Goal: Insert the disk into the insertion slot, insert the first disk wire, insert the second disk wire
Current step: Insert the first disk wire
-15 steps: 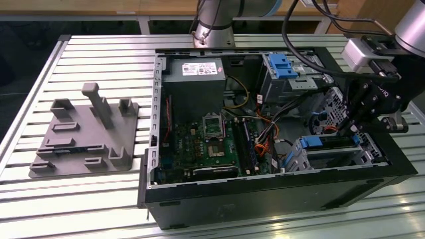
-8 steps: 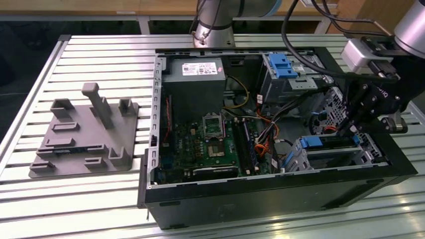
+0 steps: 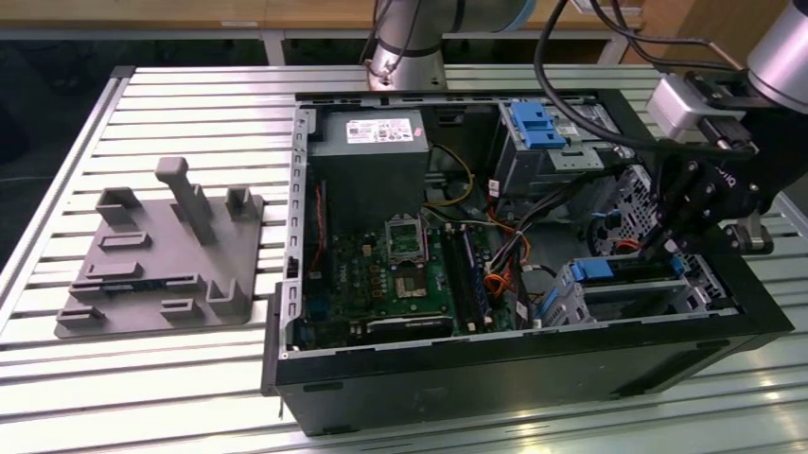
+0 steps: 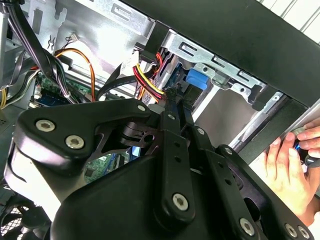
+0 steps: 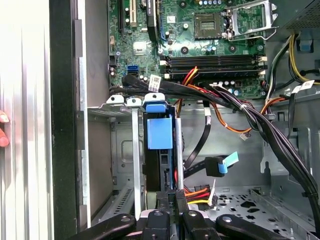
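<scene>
The counter [image 3: 151,378] is made of ribbed aluminium slats, pale and shiny. On it lies a black computer case [image 3: 505,374] with its side open. In the near corner of the case, at the exterior view's right, stands the insertion slot [image 3: 631,295], a small cage of grey perforated sheet metal. The disk [image 5: 160,132] already sits inside it, and its bright blue plastic carrier shows at the cage mouth. The gripper [image 5: 172,196] is just beside the disk. Its black jaws are drawn nearly together and pinch the dark plug of the disk wire [image 5: 196,192], a bundle of red, yellow and black strands. A black flat cable [image 5: 222,165] with a light blue plug hangs free near it. A person's hand [image 4: 287,165] rests outside the case wall. Farther in lies the green motherboard [image 3: 404,284], then a grey box-shaped power supply [image 3: 373,151]. At the exterior view's left a matt grey fixture [image 3: 165,274] with upright pegs sits on the slats. Beyond, the arm's base [image 3: 404,47] rises before wooden furniture.
</scene>
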`<state>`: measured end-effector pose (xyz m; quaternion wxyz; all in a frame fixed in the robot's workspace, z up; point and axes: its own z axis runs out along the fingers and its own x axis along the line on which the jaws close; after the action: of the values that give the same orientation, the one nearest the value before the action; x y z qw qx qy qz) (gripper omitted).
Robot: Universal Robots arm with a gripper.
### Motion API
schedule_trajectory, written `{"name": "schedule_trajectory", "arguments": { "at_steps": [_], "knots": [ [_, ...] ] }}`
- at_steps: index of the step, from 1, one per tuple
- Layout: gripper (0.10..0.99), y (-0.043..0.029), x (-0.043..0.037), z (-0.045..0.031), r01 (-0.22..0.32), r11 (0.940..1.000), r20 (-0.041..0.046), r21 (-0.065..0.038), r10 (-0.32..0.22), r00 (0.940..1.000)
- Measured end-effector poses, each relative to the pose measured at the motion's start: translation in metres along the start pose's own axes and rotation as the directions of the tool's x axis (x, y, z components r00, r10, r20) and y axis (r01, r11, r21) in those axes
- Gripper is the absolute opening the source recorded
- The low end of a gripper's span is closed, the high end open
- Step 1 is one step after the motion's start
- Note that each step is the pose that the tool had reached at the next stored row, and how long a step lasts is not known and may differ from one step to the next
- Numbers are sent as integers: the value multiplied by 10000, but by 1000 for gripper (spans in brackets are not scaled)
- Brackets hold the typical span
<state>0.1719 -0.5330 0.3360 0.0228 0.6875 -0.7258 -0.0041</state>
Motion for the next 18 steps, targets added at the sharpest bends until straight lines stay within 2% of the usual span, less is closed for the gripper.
{"name": "schedule_trajectory", "arguments": {
  "at_steps": [18],
  "knots": [
    [169, -2, -2, 58, -1, 10000, -28, 2, 1, 10000]
  ]
}}
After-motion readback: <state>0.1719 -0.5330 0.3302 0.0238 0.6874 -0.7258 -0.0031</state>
